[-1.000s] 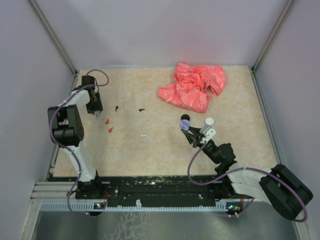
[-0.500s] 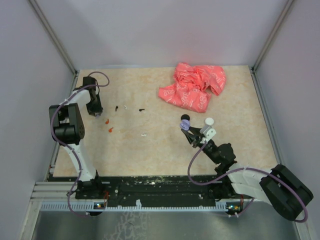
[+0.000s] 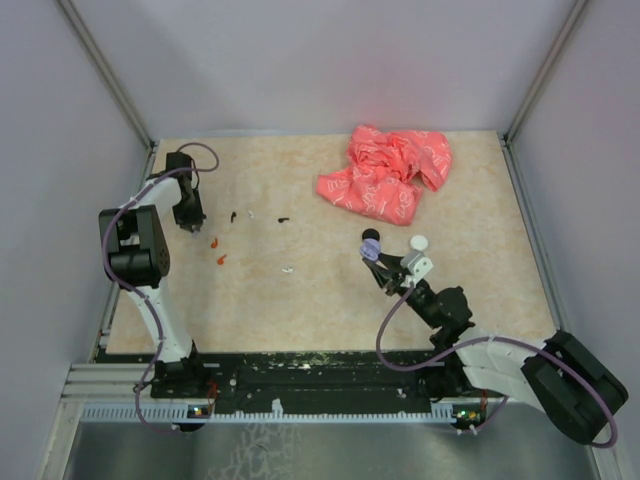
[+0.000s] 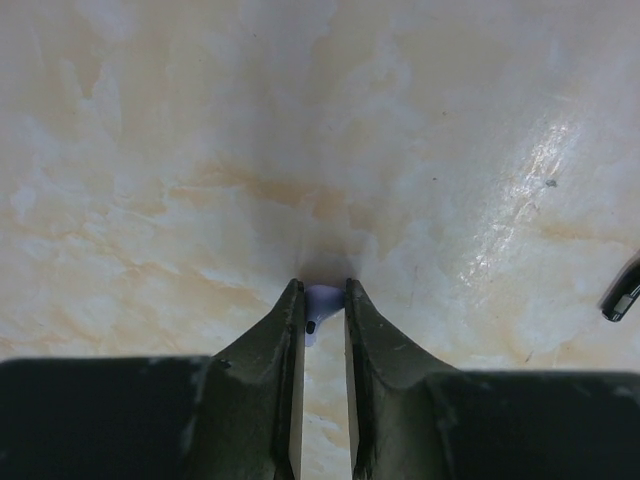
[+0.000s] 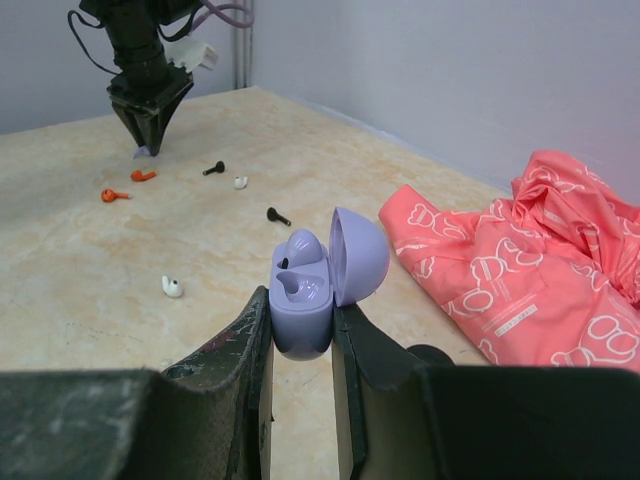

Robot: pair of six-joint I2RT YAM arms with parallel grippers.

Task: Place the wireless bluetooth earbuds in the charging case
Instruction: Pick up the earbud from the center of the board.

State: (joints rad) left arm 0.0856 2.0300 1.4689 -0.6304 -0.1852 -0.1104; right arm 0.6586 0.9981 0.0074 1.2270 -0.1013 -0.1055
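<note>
1. Left gripper stood tips-down on the table at far left, jaws nearly together, pinching a pale purple earbud.
2. At its 3 to 5 o'clock in the top view lay loose buds, among them an orange earbud, a black earbud and a white earbud.
3. Right gripper was clamped on the purple charging case, lid open.
4. Pink cloth lay at its 12 o'clock.
</note>
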